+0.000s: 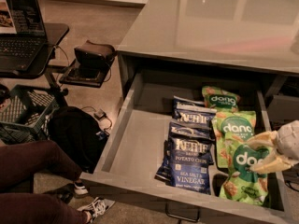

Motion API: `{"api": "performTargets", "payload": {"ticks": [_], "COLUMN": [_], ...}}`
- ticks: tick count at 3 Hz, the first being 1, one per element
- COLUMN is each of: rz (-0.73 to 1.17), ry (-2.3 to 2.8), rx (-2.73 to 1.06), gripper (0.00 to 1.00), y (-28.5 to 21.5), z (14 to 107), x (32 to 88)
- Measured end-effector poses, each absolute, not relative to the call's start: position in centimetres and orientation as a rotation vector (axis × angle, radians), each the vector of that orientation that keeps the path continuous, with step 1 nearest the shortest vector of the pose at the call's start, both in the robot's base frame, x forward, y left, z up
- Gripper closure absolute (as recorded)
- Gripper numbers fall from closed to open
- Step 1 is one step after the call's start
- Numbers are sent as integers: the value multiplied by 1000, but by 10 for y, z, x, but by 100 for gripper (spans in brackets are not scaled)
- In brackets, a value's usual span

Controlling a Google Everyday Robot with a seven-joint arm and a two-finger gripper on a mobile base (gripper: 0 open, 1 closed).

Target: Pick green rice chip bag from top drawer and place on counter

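Item: my gripper [252, 157], reaching in over the right edge of the open top drawer [140, 146], its two tan fingers closed and pinching the top edge of the green rice chip bag [240, 183], which lies in the drawer's front right corner. Same drawer: two more green bags [232, 127] in a row behind it toward the back wall, and dark blue Kettle bags [191, 155] overlapping just left of them. The counter [210, 27] overhangs the drawer's back edge.
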State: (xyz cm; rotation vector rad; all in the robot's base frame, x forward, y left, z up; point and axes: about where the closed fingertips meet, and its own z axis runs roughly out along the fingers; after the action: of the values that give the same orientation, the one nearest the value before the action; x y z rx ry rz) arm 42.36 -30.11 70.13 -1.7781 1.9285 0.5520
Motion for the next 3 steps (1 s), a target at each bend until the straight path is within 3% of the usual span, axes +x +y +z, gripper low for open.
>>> {"api": "performTargets", "payload": {"ticks": [3], "rz": [506], "ry": [1748], "rx": [-1822], "gripper": [100], "y": [-293], "z": [805], "x": [435]}}
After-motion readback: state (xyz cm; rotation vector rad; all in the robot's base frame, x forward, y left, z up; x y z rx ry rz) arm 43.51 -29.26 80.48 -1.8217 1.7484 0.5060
